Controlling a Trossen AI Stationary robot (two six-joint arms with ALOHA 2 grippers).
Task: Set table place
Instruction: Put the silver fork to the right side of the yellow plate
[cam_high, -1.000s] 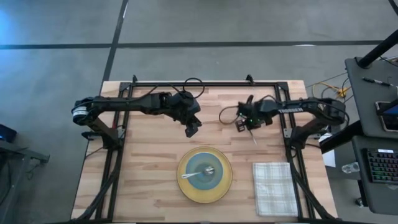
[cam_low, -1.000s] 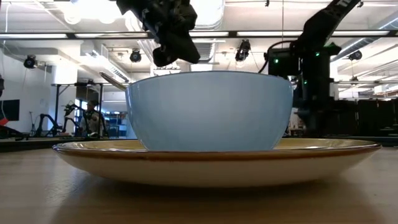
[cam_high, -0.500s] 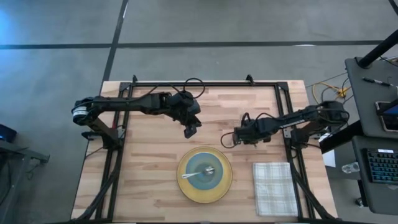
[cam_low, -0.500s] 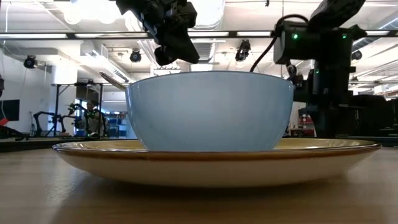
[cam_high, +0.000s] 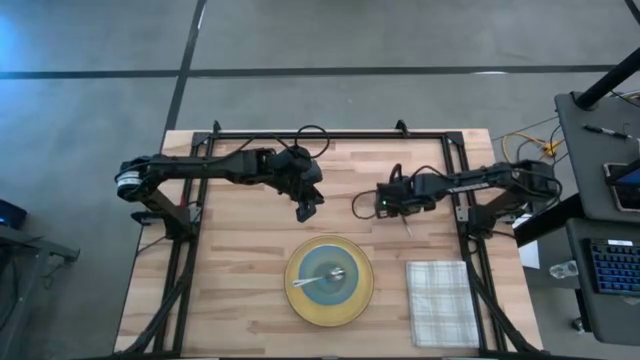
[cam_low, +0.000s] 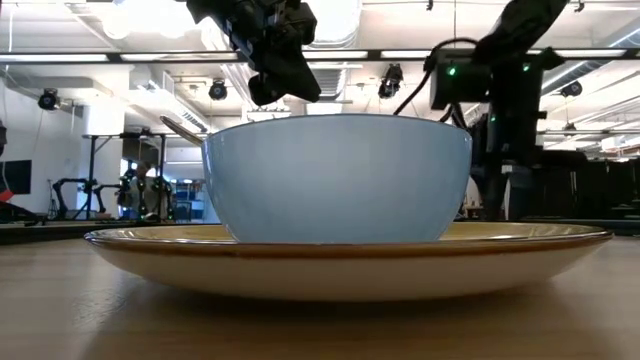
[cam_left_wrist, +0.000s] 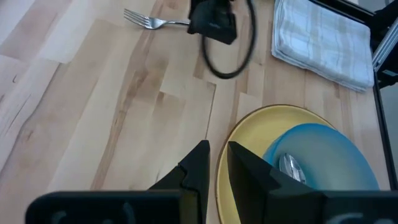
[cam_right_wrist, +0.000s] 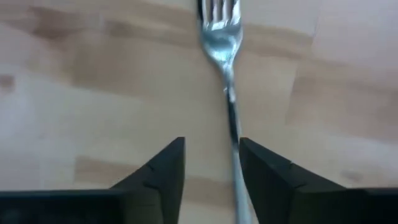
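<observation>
1. Table (cam_high: 240, 260), a large rectangular light wood butcher-block top of narrow glued strips framed by thin black metal rails, fills the middle of the high view over a grey floor crossed by dark lines.
2. On it, toward the near edge, sits a round yellow plate (cam_high: 300, 302) carrying a pale blue bowl (cam_high: 326, 274) with a metal spoon (cam_high: 322, 278) lying in it; the low view shows the bowl (cam_low: 337, 178) upright on the plate (cam_low: 350, 258).
3. Right of the plate, apart from it, a folded pale checked cloth napkin (cam_high: 442, 302) lies by the table's right rail.
4. A silver metal fork (cam_right_wrist: 226, 68) lies flat on the wood, beyond the plate and to its right.
5. Bare wood stretches left of the plate and along the far edge.
6. The right gripper (cam_right_wrist: 211, 158) is low over the fork, fingers spread, the handle running between them; whether they touch it I cannot tell.
7. The left gripper (cam_left_wrist: 212, 163) hangs above the wood just beyond the plate's far-left rim, fingers nearly together on nothing.
8. Behind the table, a workshop room with ceiling lights.
</observation>
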